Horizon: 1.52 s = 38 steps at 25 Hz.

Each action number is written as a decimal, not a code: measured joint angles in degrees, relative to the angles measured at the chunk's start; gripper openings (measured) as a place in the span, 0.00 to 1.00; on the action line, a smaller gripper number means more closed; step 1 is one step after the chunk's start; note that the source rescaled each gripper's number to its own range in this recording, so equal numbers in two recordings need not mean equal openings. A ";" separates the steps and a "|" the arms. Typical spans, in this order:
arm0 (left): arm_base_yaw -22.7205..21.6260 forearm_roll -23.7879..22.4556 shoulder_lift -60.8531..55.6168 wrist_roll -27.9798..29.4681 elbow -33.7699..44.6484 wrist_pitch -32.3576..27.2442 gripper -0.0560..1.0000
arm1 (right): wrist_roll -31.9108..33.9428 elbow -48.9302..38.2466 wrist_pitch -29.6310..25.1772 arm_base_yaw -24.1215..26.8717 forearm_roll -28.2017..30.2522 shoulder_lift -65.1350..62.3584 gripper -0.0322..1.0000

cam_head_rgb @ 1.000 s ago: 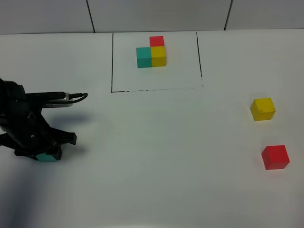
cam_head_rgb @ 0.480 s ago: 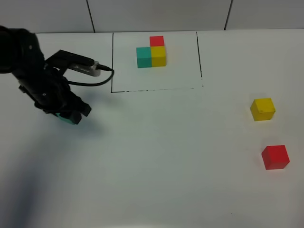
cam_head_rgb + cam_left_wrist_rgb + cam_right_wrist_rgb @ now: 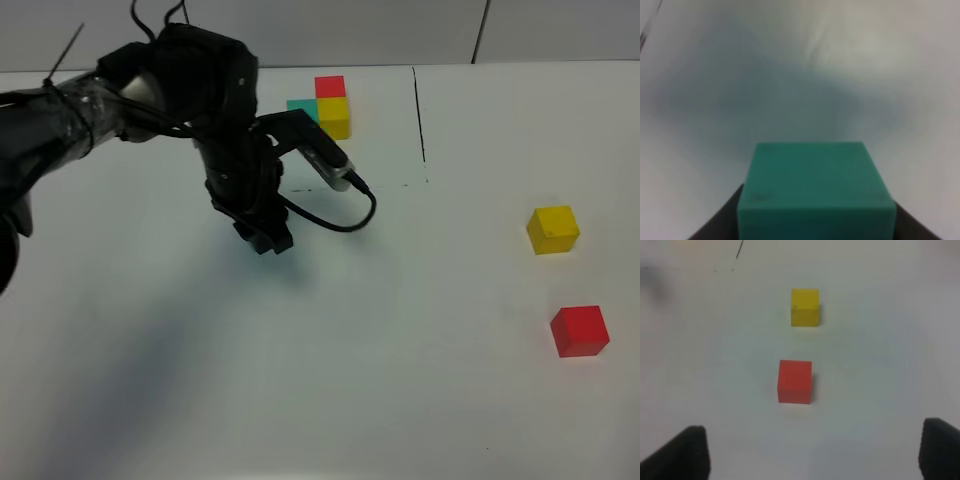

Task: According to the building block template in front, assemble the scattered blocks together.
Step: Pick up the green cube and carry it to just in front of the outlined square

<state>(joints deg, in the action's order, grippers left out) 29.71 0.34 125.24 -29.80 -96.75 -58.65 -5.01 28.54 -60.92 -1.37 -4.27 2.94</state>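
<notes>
From my right hand, its dark fingertips spread wide and clear of both blocks, I see the red cube on the white tabletop and the yellow cube beyond it (apart, roughly in line).

— What lies under it all?
— A plain white matte tabletop, running from nine o'clock to three.
— And behind?
— At twelve o'clock, a pale grey panelled wall with two dark slanting seams. A soft grey shadow spreads at seven o'clock.
</notes>
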 joint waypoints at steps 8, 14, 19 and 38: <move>6.84 -0.34 3.63 -8.38 -6.66 -2.62 0.05 | 0.58 0.00 0.00 0.00 0.00 0.00 0.73; 9.92 0.00 4.23 -9.57 -6.94 -0.72 0.05 | 0.63 0.00 0.00 0.00 0.00 0.00 0.73; 10.47 0.00 4.23 -9.57 -6.94 0.40 0.05 | 0.69 0.00 0.00 0.00 0.00 0.00 0.73; 10.47 0.00 9.66 -15.48 -7.00 -2.35 0.05 | 1.05 0.00 0.00 0.00 0.00 0.00 0.73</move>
<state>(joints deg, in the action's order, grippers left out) 40.18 0.34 134.90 -45.28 -103.76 -60.99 -3.96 28.54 -60.92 -1.37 -4.27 2.94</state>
